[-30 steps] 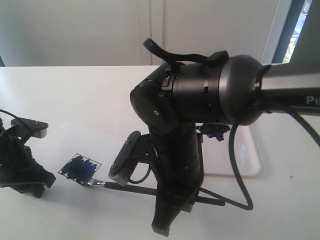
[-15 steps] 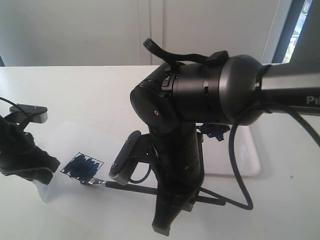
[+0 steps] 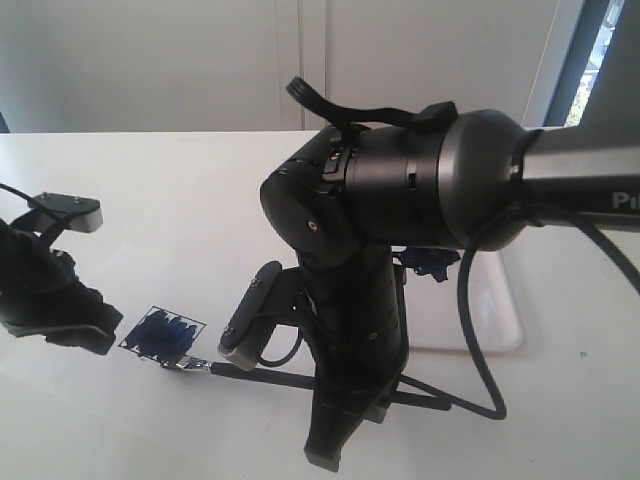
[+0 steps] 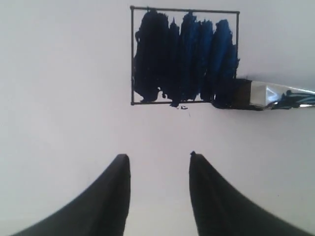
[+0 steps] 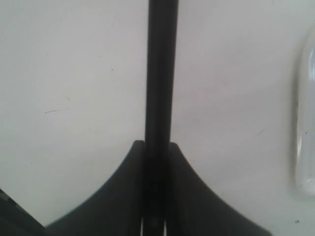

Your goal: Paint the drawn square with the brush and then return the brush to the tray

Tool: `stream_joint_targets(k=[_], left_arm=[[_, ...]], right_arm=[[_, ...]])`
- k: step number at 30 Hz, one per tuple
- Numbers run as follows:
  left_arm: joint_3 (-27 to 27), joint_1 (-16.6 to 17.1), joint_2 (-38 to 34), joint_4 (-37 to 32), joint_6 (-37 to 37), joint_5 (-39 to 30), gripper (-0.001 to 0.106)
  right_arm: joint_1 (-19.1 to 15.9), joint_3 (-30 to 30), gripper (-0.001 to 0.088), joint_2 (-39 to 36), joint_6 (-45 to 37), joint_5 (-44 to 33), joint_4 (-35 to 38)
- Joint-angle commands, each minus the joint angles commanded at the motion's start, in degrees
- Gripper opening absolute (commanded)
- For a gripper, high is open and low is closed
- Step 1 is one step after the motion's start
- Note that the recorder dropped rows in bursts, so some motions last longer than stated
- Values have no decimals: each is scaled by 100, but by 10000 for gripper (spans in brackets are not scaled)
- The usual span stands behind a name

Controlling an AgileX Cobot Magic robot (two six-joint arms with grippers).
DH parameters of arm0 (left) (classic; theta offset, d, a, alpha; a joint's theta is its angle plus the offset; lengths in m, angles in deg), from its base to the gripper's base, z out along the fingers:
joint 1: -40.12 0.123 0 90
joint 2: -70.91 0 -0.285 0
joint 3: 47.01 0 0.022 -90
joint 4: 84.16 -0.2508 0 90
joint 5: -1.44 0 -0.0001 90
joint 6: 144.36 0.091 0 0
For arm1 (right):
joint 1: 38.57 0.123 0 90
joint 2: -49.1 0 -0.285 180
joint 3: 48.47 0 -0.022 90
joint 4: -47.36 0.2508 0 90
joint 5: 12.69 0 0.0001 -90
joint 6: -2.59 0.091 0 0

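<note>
Right wrist view, gripper (image 5: 156, 147) clamped on brush (image 5: 160, 73)

Cut-off white "Pi", on right arm (image 3: 572, 185)

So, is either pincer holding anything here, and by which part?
The right pincer clamps the brush on its black handle; the left pincer is open, holding nothing.

The drawn square (image 4: 184, 56) has a thin black outline and is filled with streaky strokes of dark blue and black, with white left along its edges. The brush (image 5: 160, 73) has a black handle and a silver ferrule (image 4: 268, 95) smeared with blue. The left pincer (image 4: 158, 157) and right pincer (image 5: 156, 146) are black. The tray (image 3: 485, 325) is translucent white with a dark blue blob (image 3: 428, 263). The worktop (image 3: 150, 190) is white.
</note>
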Motion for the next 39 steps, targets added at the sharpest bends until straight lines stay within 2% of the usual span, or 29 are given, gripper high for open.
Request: stream_joint_targets(k=[4,12,19,25,29,39], left_arm=[[135,0,124,77,-91,-230,439],[-206,-73,-151,68,-38,-200,430],[-537,-458,-212,13,-109,535,397],[-573,-458,-710,-26,-109,748,397],[-573,-458,-746,-168,-109,979,397],[-573,-458,-1021,-355,-109,957,397]], right_arm=[[0,0,0,0,22,0,0],[0,0,0,0,89,0,-11],[0,0,0,83,122,43,-23],[0,0,0,83,122,43,-23],[0,0,0,81,122,58,-23],[0,-12,0,192,133,137,-23]])
